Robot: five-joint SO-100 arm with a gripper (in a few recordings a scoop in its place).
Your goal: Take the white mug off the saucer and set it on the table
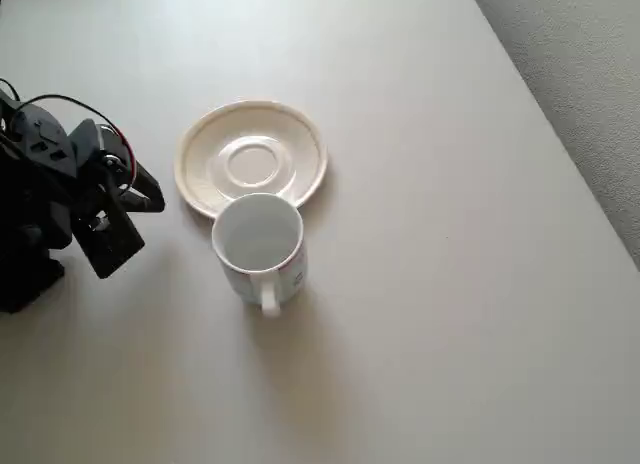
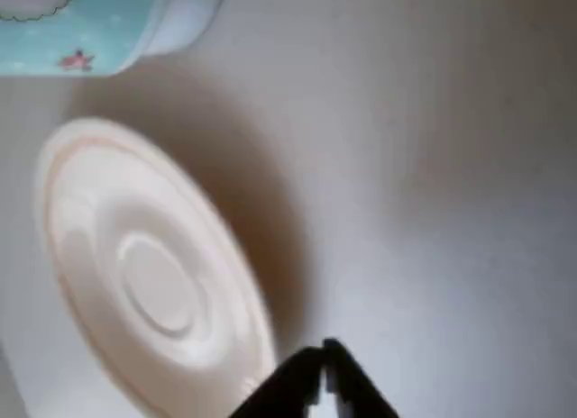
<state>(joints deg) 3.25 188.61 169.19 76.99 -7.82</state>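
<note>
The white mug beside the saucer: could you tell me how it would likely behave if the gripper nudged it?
The white mug looks like rigid glazed ceramic, so probably slippery and chip-prone. It stands upright and empty on the table, so a low push would likely slide it, while a high one might tip it. Its handle could make it pivot.

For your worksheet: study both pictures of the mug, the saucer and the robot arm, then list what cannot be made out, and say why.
1. Overhead view: whether the cylindrical white ceramic mug rests on the round cream-white saucer rim or only beside it; the mug covers that edge.
2. Wrist view: the mug's top and handle, cut off by the frame; its markings are blurred.
3. Black two-finger gripper: the fingertips meet, the rest is cut off below.
</note>
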